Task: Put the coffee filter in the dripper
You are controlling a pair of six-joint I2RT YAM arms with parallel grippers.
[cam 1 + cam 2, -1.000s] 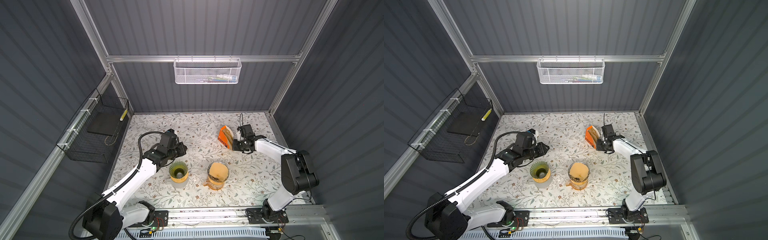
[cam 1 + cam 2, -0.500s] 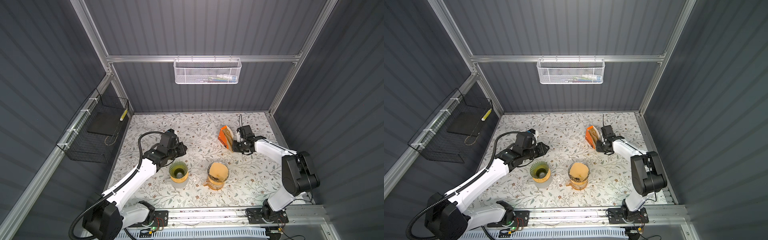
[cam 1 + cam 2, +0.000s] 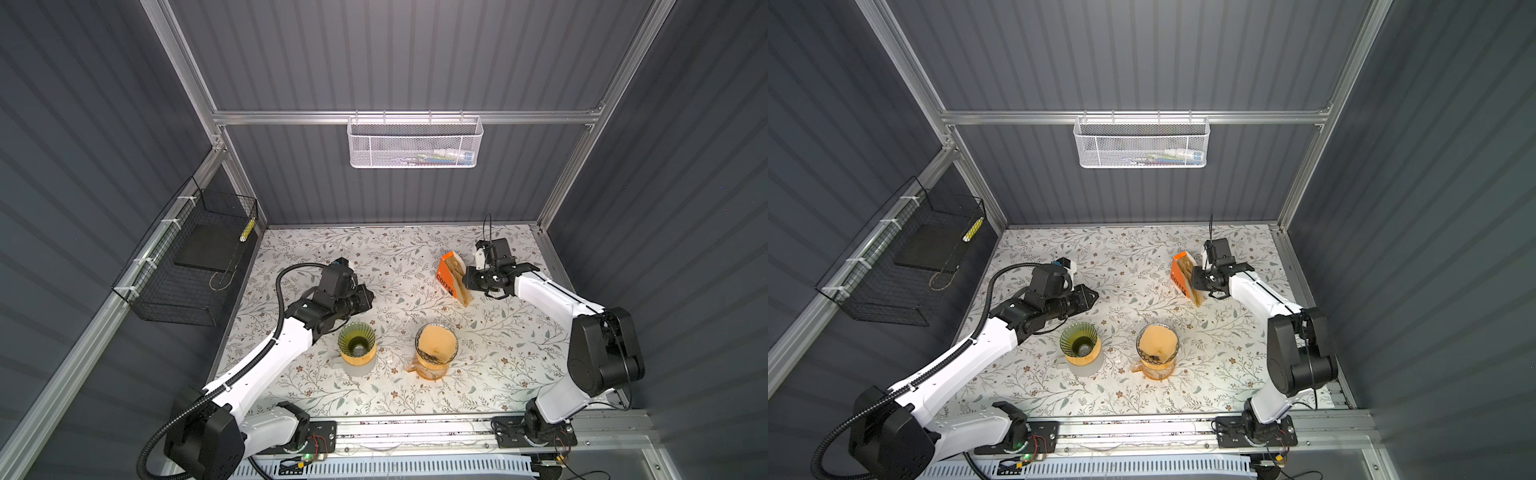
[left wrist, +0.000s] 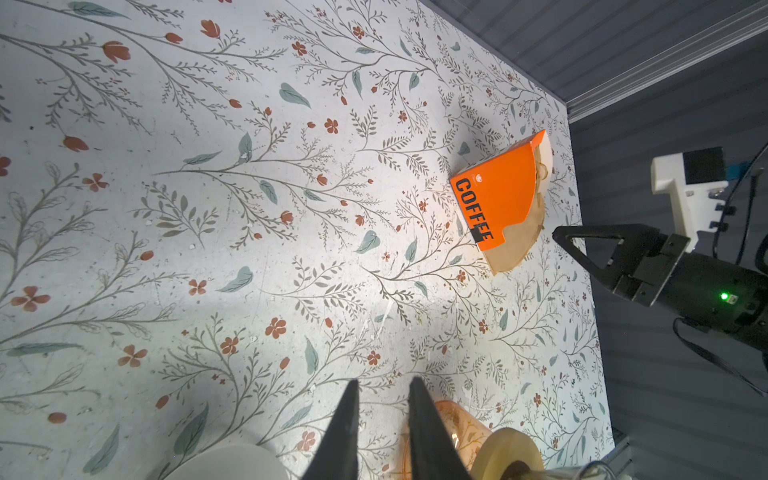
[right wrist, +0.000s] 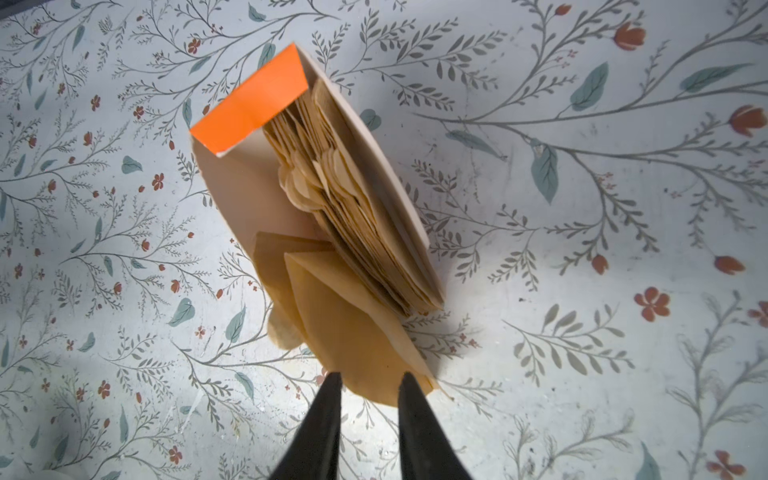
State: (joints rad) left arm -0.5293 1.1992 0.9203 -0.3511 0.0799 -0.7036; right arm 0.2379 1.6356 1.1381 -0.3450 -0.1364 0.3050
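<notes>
The parted right claw (image 5: 368, 376) should pinch only the loose brown paper filter (image 5: 353, 324) poking from the orange cardboard box (image 5: 249, 108).

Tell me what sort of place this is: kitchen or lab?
Likely a lab test cell, not a kitchen: grey panel walls on an aluminium frame, a robot mounting rail in front, and a floral tabletop staged with a filter box.
</notes>
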